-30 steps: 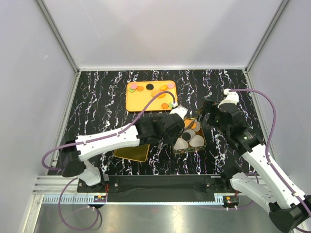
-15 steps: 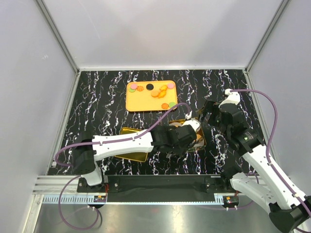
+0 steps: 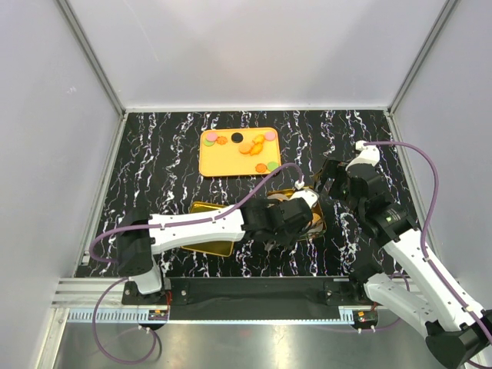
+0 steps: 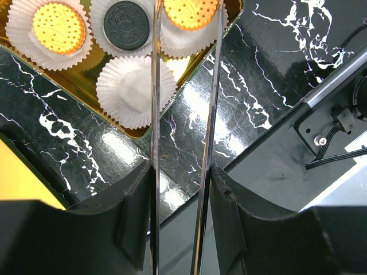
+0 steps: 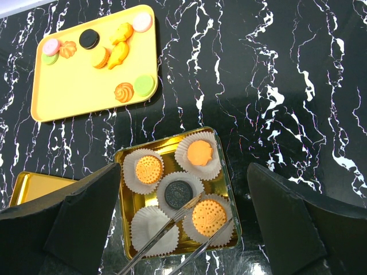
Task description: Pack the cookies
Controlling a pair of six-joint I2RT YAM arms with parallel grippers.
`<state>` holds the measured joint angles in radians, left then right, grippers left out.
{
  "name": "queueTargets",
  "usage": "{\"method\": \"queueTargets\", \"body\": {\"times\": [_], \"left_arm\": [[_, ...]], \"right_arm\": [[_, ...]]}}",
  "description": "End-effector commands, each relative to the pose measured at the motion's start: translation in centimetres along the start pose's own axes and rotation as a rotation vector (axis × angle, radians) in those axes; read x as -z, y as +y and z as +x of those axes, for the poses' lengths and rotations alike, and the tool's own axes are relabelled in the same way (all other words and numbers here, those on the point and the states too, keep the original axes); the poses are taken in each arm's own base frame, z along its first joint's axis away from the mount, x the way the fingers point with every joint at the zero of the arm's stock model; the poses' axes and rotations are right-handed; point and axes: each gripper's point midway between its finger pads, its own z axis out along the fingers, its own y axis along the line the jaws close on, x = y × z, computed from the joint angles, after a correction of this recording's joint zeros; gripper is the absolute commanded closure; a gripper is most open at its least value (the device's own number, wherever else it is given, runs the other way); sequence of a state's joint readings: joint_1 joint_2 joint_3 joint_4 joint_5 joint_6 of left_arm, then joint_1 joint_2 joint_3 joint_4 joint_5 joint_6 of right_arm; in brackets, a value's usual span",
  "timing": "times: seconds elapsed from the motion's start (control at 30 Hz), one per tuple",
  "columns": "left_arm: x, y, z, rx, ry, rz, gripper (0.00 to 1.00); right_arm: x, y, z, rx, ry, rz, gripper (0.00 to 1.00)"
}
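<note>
Between the right gripper's [image 3: 323, 181] widely spread, empty fingers lies the black marbled table [image 5: 298, 69]. Far beyond them sits one flat yellow rectangular tray [image 5: 74, 91] carrying about ten loose cookies [image 5: 98, 56]. Nearer, one shallow gold metal tin [image 5: 122, 156] holds five white pleated paper cups [image 5: 150, 226]: four filled, one empty just beside the left gripper's [image 5: 213, 209] thin fingers. Those bracket a round orange biscuit [image 4: 191, 11] in its cup; squeezing or freed, I cannot tell. Placing seems in hand; next, open, lift clear and fetch a fifth.
</note>
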<state>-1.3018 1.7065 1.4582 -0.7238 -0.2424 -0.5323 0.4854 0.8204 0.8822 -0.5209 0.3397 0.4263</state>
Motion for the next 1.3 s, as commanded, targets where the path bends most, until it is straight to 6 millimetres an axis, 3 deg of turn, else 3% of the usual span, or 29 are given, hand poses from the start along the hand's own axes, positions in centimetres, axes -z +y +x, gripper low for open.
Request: {"method": "queueTargets", "body": {"times": [0.0, 0.57, 0.67, 0.77, 0.97, 1.27], "left_arm": [[0.9, -1.7, -2.1, 0.022, -0.069, 0.057, 0.55], [1.2, -1.4, -1.9, 0.026, -0.071, 0.045, 0.51], [2.0, -1.1, -2.6, 0.034, -0.100, 0.039, 0.52], [3.8, -0.2, -4.6, 0.059, -0.162, 0.035, 0.51], [4.7, 4.9, -7.9, 0.140, -0.223, -0.042, 0.52], [3.7, 16.9, -11.3, 0.289, -0.273, -0.311, 0.52]], "right_arm": [[0.1, 0.3, -1.1, -0.011, -0.034, -0.002, 0.00], [0.2, 0.4, -1.2, -0.012, -0.038, -0.011, 0.00], [0.2, 0.4, -1.2, -0.012, -0.039, -0.008, 0.00], [0.3, 0.4, -1.3, -0.014, -0.040, -0.012, 0.00], [0.5, 0.5, -1.4, -0.016, -0.046, -0.017, 0.00], [0.7, 0.6, -1.3, -0.018, -0.042, -0.031, 0.00]]}}
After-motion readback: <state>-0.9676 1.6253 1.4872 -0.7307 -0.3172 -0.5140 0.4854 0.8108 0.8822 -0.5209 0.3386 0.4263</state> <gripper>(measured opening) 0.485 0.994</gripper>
